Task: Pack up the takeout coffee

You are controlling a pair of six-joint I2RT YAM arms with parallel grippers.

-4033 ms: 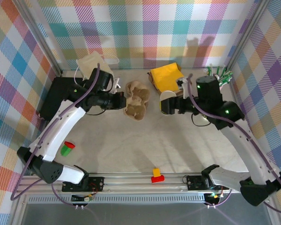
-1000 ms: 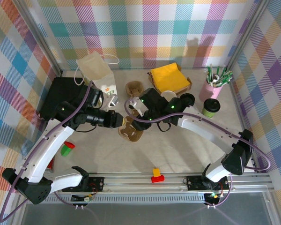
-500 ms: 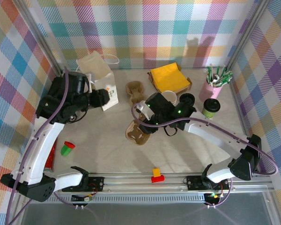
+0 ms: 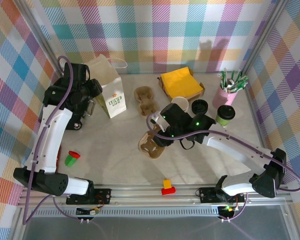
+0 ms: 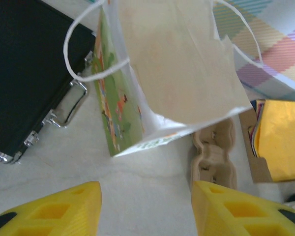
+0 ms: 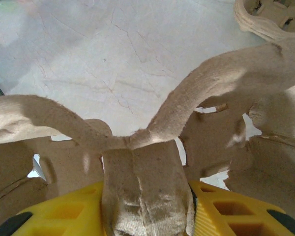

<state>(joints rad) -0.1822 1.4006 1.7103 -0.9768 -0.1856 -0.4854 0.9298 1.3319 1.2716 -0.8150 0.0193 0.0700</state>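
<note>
The takeout coffee point(image 4: 179, 103), a small cream paper cup, stands behind my right arm, partly hidden by it. My right gripper point(image 4: 159, 138) point(image 6: 147, 216) is shut on the centre post of a brown pulp cup carrier point(image 4: 151, 145) point(image 6: 152, 132), held over the middle of the table. My left gripper point(image 4: 92, 97) point(image 5: 145, 211) hangs open and holds nothing, just left of the upright white paper bag point(image 4: 111, 95) point(image 5: 182, 73) with green print. The bag's mouth faces up, its handles loose.
A second pulp carrier point(image 4: 146, 100) point(image 5: 214, 157) lies right of the bag. A yellow napkin box point(image 4: 180, 82), a black lid point(image 4: 200, 106), a green cup with dark top point(image 4: 223, 116) and a pink tumbler of sticks point(image 4: 227, 90) stand back right. A black case point(image 5: 24, 73) sits far left.
My left gripper let go, opened and drew back left to the bag, which now stands upright. My right gripper carried the carrier nearer, toward the table's middle.
</note>
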